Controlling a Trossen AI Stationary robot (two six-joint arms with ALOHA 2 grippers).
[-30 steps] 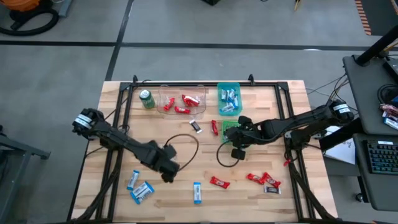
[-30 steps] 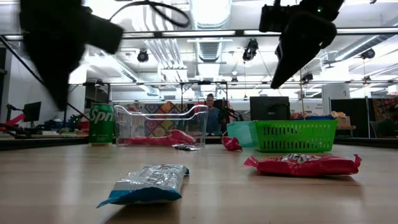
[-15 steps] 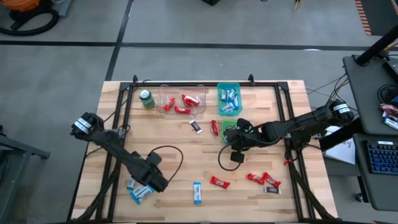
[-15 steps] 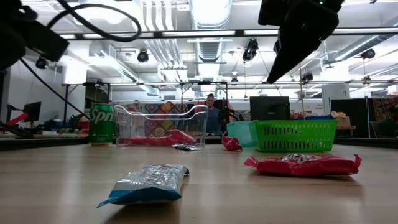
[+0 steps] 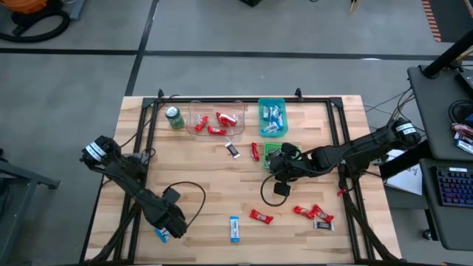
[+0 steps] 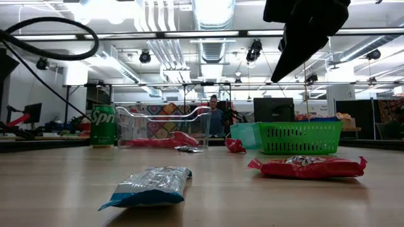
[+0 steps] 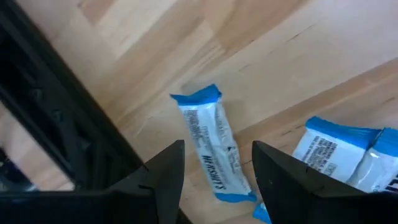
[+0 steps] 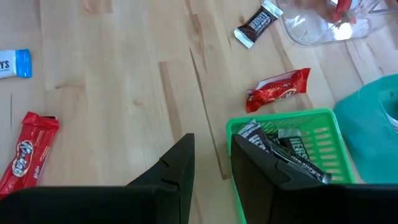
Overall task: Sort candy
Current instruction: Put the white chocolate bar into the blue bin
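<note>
sorting is partly done: red bars in the clear bin (image 5: 216, 123), blue in the teal bin (image 5: 272, 118), dark in the green basket (image 8: 283, 144). loose candy remains on the worktop (image 5: 222, 185). left end effector (image 7: 216, 175) released over a blue bar (image 7: 212, 151); right end effector (image 8: 211, 163) narrowly parted, empty

I swung the left end effector (image 5: 171, 224) away from the middle of the surface (image 5: 207, 193) to its near left corner, above the blue-and-white candy bars (image 7: 214, 153) lying there, and its fingers spread wider on the way. The right end effector (image 5: 280, 171) slid slightly away from the green basket (image 8: 292, 146).
</note>
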